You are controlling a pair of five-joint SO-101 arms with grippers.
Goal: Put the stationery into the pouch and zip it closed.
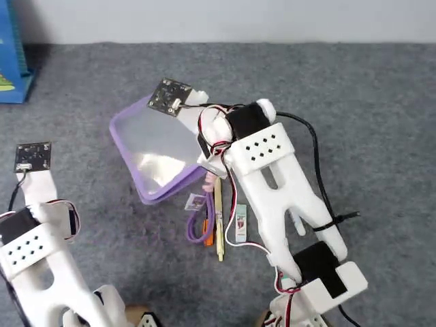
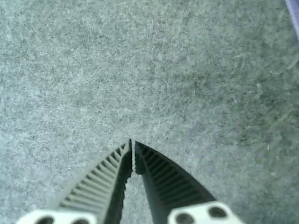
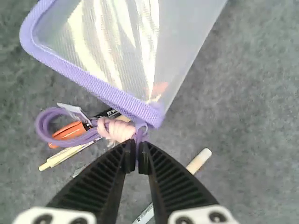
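Right claw [image 3: 136, 149] clamped on one pouch [image 3: 117, 51] (corner), left claw [image 2: 133, 150] together, one orange pen [image 3: 70, 131], one cream stick [image 3: 64, 157]

A grey carpet-like mat [image 1: 381, 102] covers the desk. Behind it runs a pale wall [image 1: 238, 20]. A blue box [image 1: 12, 65] stands at the far corner.
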